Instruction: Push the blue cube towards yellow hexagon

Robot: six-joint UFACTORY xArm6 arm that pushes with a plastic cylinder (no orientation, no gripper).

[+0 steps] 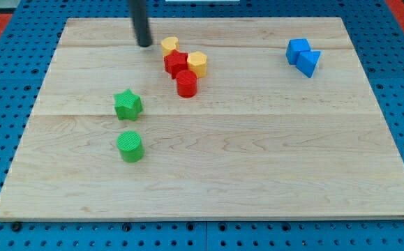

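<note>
Standing near the view's top, my tip (144, 44) rests on the wooden board (215, 174); it is just a plain dark rod with no claw, so there is nothing to open or close. The yellow hexagon (197, 63) is my landmark; my tip is to its left and a little higher, with a small gap. Another yellow block (169, 47) sits up and left of the hexagon; a red block (175, 63) touches its left side; a red cylinder (186, 84) is just below it. The blue cube (298, 50) is far to its right, touching a second blue block (309, 63). The green star (128, 104) and green cylinder (130, 146) lie down and left of it.
</note>
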